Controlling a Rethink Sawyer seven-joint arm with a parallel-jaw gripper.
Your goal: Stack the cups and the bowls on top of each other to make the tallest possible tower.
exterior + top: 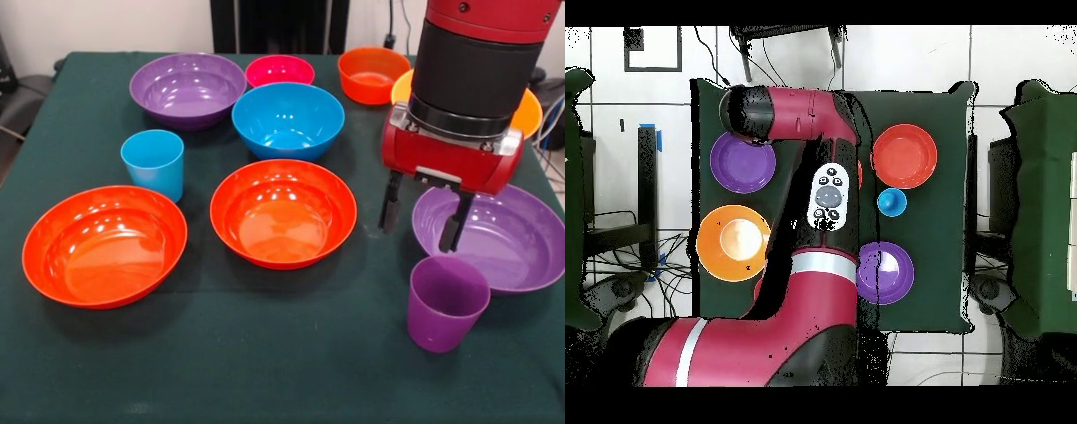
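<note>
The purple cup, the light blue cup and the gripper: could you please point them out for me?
purple cup (pixel 446 307): front view, on its side wall.
light blue cup (pixel 155 168): front view, on its side wall.
gripper (pixel 421 221): front view, midway between its fingertips.

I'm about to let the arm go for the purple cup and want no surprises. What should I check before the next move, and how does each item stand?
1. Gripper open: ok, fingers apart.
2. Gripper empty: ok, nothing between the fingers.
3. Purple cup upright, mouth up: ok.
4. Gripper lined up over the cup: cannot tell; in the front view it hangs above the cup's rim and the near edge of the wide purple bowl.
5. Light blue cup upright and apart from the bowls: ok.
6. Tower started: not ok, nothing stacked.
</note>
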